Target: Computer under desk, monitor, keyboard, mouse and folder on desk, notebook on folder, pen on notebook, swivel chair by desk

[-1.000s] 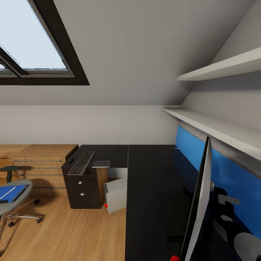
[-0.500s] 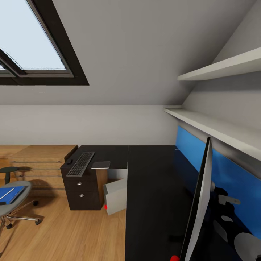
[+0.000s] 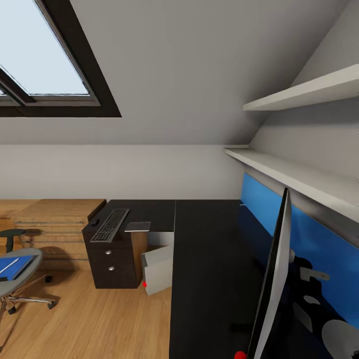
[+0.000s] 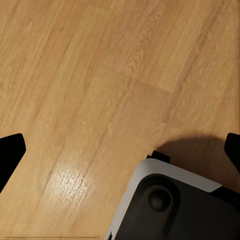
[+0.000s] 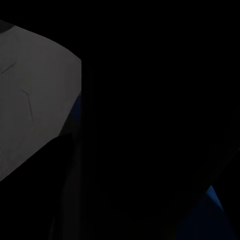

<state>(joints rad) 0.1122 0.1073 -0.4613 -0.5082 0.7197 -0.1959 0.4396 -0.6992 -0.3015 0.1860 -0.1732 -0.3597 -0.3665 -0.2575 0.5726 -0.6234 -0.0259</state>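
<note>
Head view: a black L-shaped desk (image 3: 209, 259) fills the lower centre, holding keyboard (image 3: 110, 224) at its left end and monitor (image 3: 273, 279) edge-on at lower right. Blue folder (image 3: 12, 267) lies on the swivel chair (image 3: 20, 279), lower left. Left gripper (image 4: 120, 150) spread open above wooden floor (image 4: 90, 75); right gripper's state cannot be told.

desk (image 3: 209, 259) middle: bare, open | right edge: monitor (image 3: 271, 279) blocks | shelves (image 3: 299, 174) overhead
</note>
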